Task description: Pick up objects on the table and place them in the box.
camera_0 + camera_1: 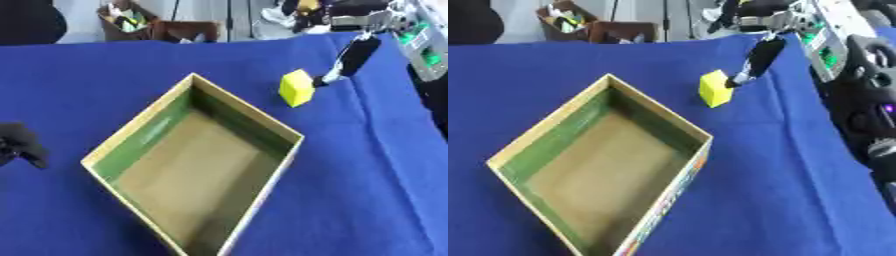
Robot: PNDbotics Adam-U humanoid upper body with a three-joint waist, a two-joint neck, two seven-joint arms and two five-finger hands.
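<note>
Reaching in from the far right, the right hand (350,60) nears the cube (297,87) with straight fingers, nothing grasped. The box (131,135) looks empty, so all placing remains. The left hand (19,142) idles curled at the left edge.

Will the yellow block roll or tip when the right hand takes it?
The yellow block looks flat-faced, so it should not roll. It seems rigid and probably light. No fingertip of the right hand meets its edge yet, but it may slide or tip.

The scene is being viewed from above and fairly near by both head cameras, angled down at the box (197,170). The box, the blue surface (367,200) around it, and the room beyond its far edge are being shared.
</note>
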